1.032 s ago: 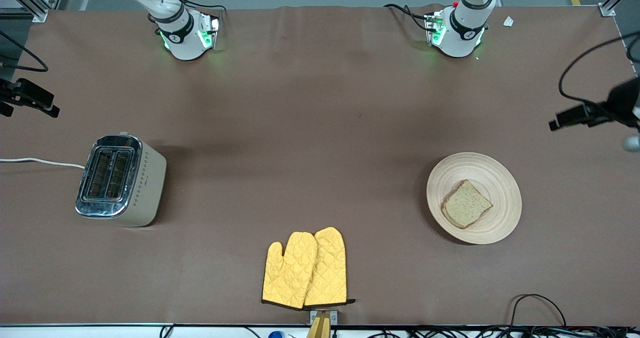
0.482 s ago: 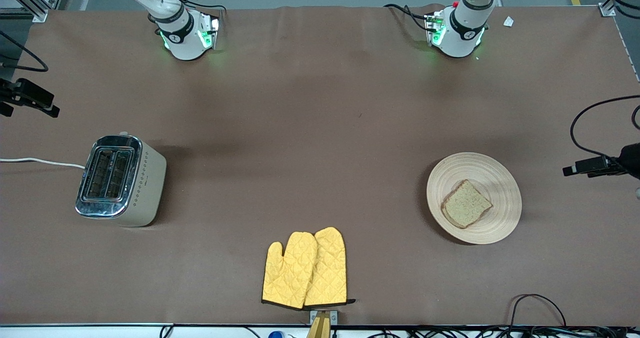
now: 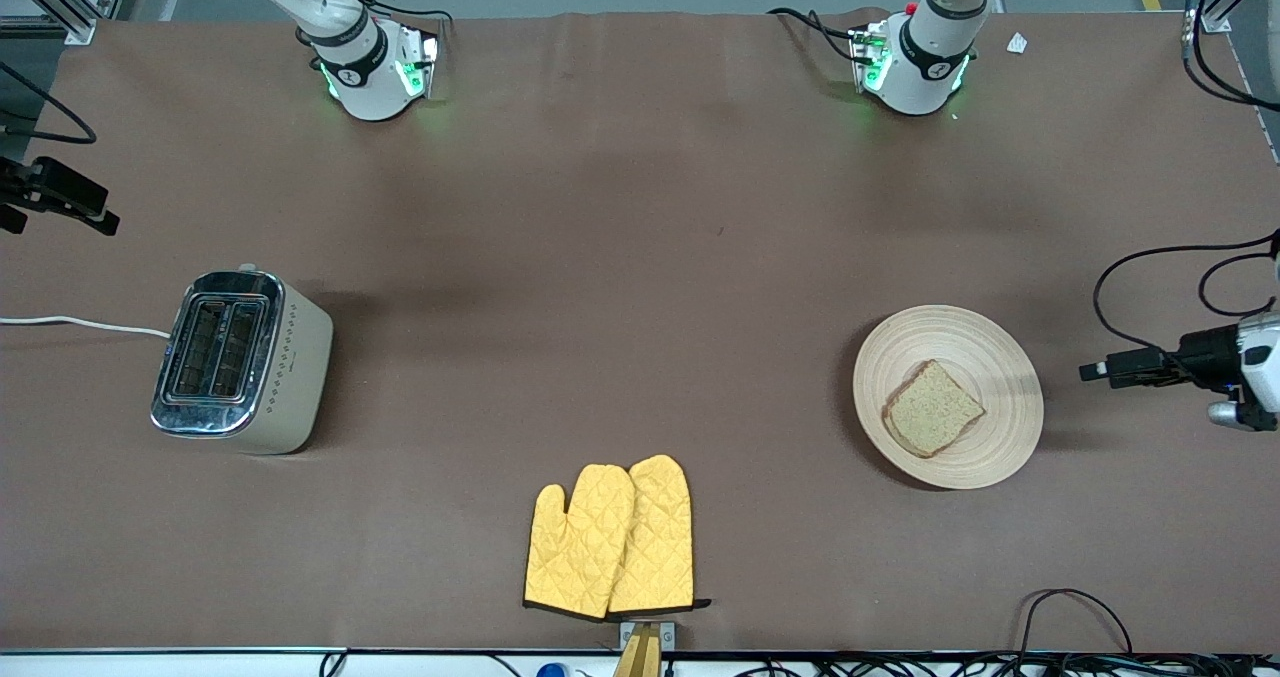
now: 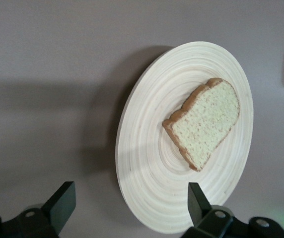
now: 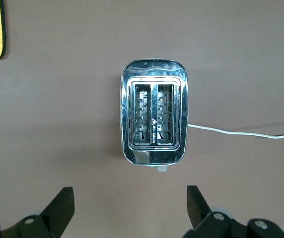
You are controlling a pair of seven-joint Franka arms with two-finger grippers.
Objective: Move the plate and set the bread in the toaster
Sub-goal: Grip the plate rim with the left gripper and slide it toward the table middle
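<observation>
The left gripper (image 4: 129, 210) hangs with fingers (image 4: 62, 203) spread wide, empty, beside the plate (image 3: 1005, 372) carrying the bread (image 3: 932, 409). The right gripper (image 5: 129, 206), fingers equally wide, hovers near the toaster (image 3: 240, 360) at its end of the bench (image 3: 640, 257).

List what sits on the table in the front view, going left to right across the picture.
toaster → oven mitts → plate with the bread on it → left gripper, jaws open, at the picture's right edge beside the plate.
</observation>
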